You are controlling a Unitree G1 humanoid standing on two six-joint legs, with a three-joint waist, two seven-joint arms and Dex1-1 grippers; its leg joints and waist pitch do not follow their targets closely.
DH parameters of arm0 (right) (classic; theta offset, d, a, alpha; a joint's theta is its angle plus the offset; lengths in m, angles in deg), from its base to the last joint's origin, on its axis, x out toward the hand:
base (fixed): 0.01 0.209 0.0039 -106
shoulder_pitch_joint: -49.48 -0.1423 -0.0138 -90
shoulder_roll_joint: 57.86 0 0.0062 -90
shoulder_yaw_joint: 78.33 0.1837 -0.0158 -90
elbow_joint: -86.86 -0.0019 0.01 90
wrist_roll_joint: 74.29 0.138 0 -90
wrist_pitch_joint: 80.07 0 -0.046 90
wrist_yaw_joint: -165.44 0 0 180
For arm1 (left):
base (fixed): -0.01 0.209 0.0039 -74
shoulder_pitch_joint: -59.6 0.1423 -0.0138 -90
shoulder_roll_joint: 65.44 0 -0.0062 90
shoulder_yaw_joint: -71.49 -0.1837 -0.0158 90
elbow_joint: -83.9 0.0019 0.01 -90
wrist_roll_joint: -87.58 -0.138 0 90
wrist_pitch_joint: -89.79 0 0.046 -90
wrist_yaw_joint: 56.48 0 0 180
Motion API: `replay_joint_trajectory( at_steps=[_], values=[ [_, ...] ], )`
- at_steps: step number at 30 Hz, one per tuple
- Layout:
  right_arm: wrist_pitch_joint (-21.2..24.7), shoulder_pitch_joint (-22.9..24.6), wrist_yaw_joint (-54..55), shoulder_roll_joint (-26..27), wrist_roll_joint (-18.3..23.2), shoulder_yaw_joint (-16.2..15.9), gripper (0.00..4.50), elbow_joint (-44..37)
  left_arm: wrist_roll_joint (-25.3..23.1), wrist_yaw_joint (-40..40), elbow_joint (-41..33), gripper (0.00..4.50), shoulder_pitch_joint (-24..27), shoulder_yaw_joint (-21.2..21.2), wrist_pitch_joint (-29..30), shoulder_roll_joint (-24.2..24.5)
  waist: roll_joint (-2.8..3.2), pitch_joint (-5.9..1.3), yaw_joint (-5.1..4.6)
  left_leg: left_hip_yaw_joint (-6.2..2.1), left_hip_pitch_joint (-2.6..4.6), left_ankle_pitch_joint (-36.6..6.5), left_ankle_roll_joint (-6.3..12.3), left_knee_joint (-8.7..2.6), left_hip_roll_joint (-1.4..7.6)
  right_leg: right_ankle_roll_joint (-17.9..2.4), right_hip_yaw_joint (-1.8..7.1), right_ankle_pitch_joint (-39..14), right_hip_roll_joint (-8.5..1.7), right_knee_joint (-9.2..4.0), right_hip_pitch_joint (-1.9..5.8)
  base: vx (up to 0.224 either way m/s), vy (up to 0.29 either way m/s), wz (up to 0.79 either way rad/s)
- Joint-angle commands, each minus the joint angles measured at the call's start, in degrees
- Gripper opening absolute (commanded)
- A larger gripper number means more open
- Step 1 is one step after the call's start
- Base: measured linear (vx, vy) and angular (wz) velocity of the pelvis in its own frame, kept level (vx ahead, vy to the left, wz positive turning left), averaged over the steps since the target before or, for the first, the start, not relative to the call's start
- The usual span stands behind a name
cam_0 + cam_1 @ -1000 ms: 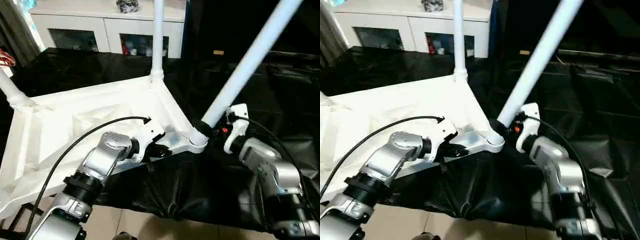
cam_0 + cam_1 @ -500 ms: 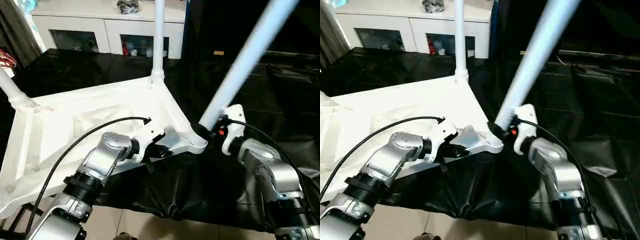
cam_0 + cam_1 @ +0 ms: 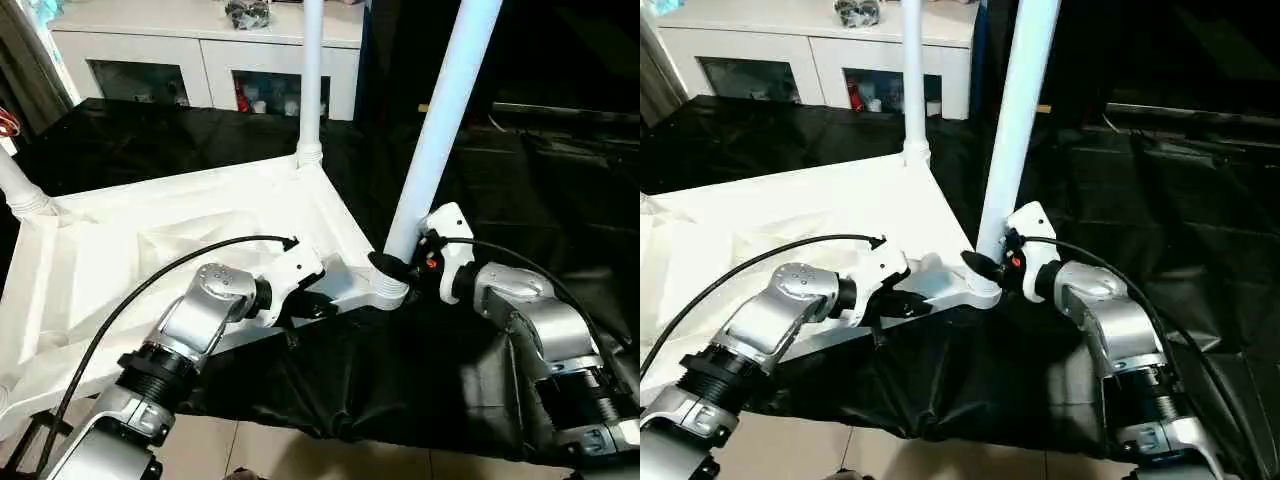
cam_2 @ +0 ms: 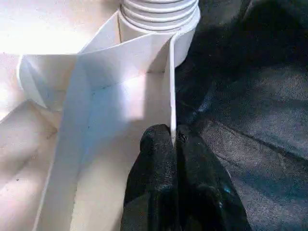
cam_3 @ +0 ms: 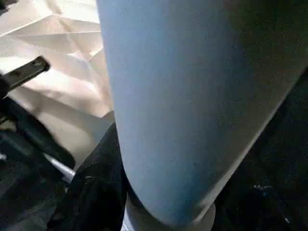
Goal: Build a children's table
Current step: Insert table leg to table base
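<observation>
The tabletop (image 3: 190,230) lies upside down on the black-covered surface (image 3: 560,180), its ribbed underside facing up and its near edge hanging past the surface's front. It is white moulded plastic with thin upright ribs and rounded sockets at the corners. One leg (image 3: 310,80) stands straight up in the far corner socket, another leg (image 3: 18,185) rises from the corner at the robot's left, and the near leg (image 3: 440,110), a smooth white tube, stands nearly upright with its foot in the ringed near-right socket (image 3: 392,290).

By the look of it three legs are in place or nearly so. The near one may yet need pressing home, and the last near-left corner is cut off at the picture's edge, so I cannot tell whether it has a leg.

The right gripper (image 3: 400,268) has its black fingers (image 5: 96,192) clasped round the near leg just above the socket. The left gripper (image 4: 174,139) has its fingers (image 4: 156,159) pressed together, pinching the thin rim wall of the tabletop just beside that socket, steadying it. White cabinets (image 3: 210,60) stand beyond the surface.
</observation>
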Motion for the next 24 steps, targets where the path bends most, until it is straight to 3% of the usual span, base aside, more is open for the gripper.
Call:
replay_joint_trajectory(
  at_steps=[1,9,14,20,23,24],
  values=[
    [1.1,2.4,-3.2,-0.8,-1.8,-4.0,1.90,4.3,1.3,3.9,-3.2,0.00,0.1,-0.9,-2.7,0.3,-0.61,-2.70,-0.05,0.23,1.49,-13.3,-0.28,-4.03,0.50,-11.6,0.51,-5.1,-2.40,-4.74,1.14,0.000,0.000,0.00],
    [-3.3,3.4,-9.9,-2.8,-2.4,-6.4,1.90,4.1,2.0,9.3,-4.7,0.00,-0.3,-2.5,-4.8,2.4,-0.42,-1.91,-0.23,0.06,1.74,-17.8,-0.87,-4.63,0.68,-11.3,0.65,-10.2,-2.41,-5.22,0.64,0.000,0.000,0.00],
    [-5.4,2.8,-12.1,-2.9,-2.4,-6.3,1.90,5.6,1.8,11.0,-3.4,0.00,-1.9,-2.9,-5.8,3.2,-0.25,-1.99,-0.27,0.04,1.89,-18.0,-1.01,-4.74,0.73,-12.0,0.60,-8.7,-2.35,-5.13,0.69,0.000,0.000,0.00],
    [-5.7,1.3,-7.6,-0.3,-2.8,-4.0,1.90,9.3,1.1,7.0,-1.9,0.00,-3.1,-1.3,-4.5,1.7,-0.37,-1.89,-0.30,0.10,1.93,-18.5,-1.38,-4.96,0.72,-12.4,0.57,-10.4,-2.52,-5.37,0.63,0.000,0.000,0.00],
    [-7.3,-1.7,1.5,3.3,-4.5,-1.2,1.90,15.5,0.4,0.4,-1.5,0.00,-4.0,0.7,0.9,-0.4,-0.35,-1.80,-0.60,-0.02,1.91,-20.0,-2.35,-5.23,0.72,-11.9,0.50,-14.1,-2.69,-5.65,0.41,0.000,0.000,0.00],
    [-8.0,-3.1,5.6,5.0,-5.4,-0.5,1.90,18.4,0.0,-3.0,-1.6,0.00,-4.4,1.7,3.8,-1.8,-0.62,-1.78,-0.73,-0.08,1.91,-20.4,-2.90,-5.31,0.76,-11.6,0.48,-15.5,-2.71,-5.62,0.32,0.000,0.000,0.00]
  ],
)
